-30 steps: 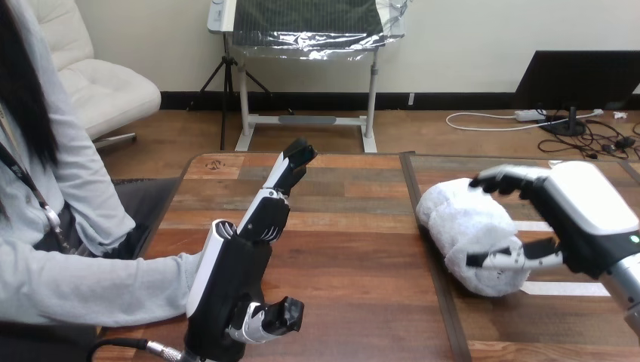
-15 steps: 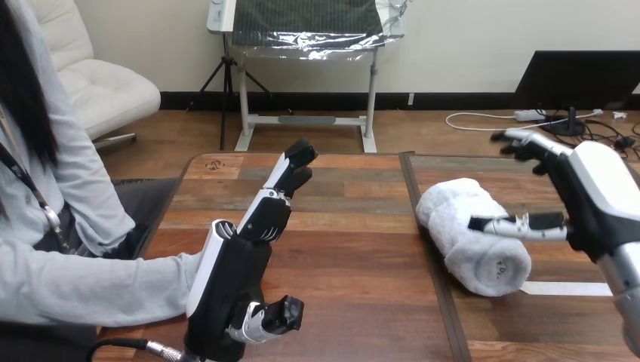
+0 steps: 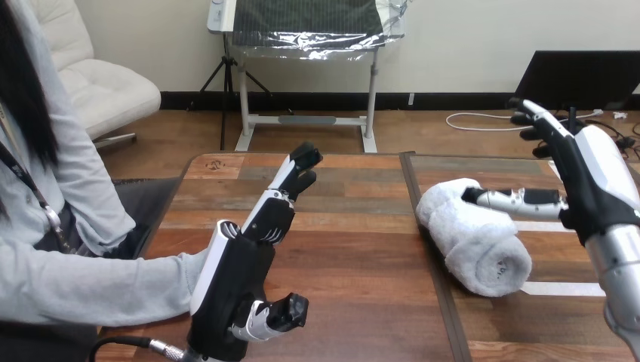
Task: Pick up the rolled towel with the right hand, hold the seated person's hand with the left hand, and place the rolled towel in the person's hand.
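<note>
The white rolled towel [image 3: 469,237] lies on its side on the right half of the wooden table [image 3: 355,256]. My right hand [image 3: 596,181] hangs just above and to the right of it, open, fingers spread upward; its thumb reaches over the roll's top without gripping it. At the lower left, my left hand [image 3: 234,279] stands on edge with straight fingers pointing to the far side, open. The person's grey sleeve [image 3: 90,286] runs in from the left up to the back of this hand. The person's hand is hidden behind it, so contact cannot be told.
A dark seam [image 3: 423,226] splits the table into two tops just left of the towel. A white tape strip [image 3: 562,288] lies on the right top near my right forearm.
My right hand has opened and lifted up and to the right. The towel stays lying on the table. My left hand has barely moved.
</note>
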Controlling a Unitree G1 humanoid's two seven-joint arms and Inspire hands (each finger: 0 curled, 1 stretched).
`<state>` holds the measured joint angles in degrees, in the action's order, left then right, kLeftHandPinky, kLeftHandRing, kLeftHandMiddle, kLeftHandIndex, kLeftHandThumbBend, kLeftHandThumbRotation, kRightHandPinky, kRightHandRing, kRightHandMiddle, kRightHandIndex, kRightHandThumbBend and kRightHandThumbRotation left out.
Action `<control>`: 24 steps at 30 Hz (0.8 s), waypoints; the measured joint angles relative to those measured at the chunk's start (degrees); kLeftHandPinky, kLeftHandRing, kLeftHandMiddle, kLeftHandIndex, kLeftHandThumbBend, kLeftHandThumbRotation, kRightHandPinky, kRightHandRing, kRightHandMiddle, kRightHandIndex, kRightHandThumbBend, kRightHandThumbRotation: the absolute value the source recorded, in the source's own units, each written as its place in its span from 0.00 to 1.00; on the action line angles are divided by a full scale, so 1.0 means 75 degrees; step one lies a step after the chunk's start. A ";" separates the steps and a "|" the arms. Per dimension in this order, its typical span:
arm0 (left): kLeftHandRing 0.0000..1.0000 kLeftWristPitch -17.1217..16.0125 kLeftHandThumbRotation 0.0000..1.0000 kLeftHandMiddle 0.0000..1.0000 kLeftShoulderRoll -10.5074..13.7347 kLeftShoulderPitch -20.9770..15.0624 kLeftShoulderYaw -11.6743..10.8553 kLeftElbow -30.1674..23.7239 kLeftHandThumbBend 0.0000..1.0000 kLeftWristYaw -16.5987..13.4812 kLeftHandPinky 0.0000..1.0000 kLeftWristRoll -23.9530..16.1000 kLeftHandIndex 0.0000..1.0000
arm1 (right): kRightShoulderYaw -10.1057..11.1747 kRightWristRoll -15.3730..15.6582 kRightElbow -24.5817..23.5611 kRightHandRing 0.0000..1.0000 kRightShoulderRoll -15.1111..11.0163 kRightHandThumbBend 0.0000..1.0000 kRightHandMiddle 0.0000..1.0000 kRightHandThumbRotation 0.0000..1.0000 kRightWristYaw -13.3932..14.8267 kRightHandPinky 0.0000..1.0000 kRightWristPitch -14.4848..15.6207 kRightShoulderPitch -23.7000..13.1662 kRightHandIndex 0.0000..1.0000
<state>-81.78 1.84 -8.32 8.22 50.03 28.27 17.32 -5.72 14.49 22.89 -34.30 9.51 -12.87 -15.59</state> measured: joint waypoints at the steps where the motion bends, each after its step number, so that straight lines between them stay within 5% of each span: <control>1: 0.97 0.0000 0.85 0.97 -0.0001 0.0000 -0.0003 0.0000 1.00 0.0000 0.96 0.0000 0.91 | 0.0032 -0.0022 -0.0068 0.88 0.0029 0.95 0.92 0.41 -0.0060 0.79 0.0134 -0.0004 0.95; 10: 0.98 0.0015 0.84 0.97 -0.0010 -0.0002 -0.0005 0.0000 1.00 0.0022 0.97 0.0010 0.91 | 0.0198 -0.0042 -0.0374 0.86 0.0151 0.98 0.92 0.50 -0.0574 0.77 0.1328 -0.0076 0.97; 16: 0.98 0.0095 0.83 0.97 -0.0015 -0.0001 -0.0007 -0.0003 1.00 0.0036 0.97 0.0010 0.91 | 0.0222 -0.0003 -0.0337 0.77 0.0185 1.00 0.82 0.57 -0.0855 0.66 0.2083 -0.0175 0.96; 24: 0.98 0.0143 0.84 0.98 -0.0040 0.0000 -0.0007 -0.0003 0.99 0.0038 0.93 -0.0010 0.91 | 0.0168 0.0079 0.0081 0.29 0.0204 1.00 0.34 0.65 -0.1177 0.25 0.2755 -0.0481 0.96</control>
<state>-80.71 1.54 -8.31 8.16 50.01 28.56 17.24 -4.46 15.08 23.50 -32.77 0.68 7.79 -19.20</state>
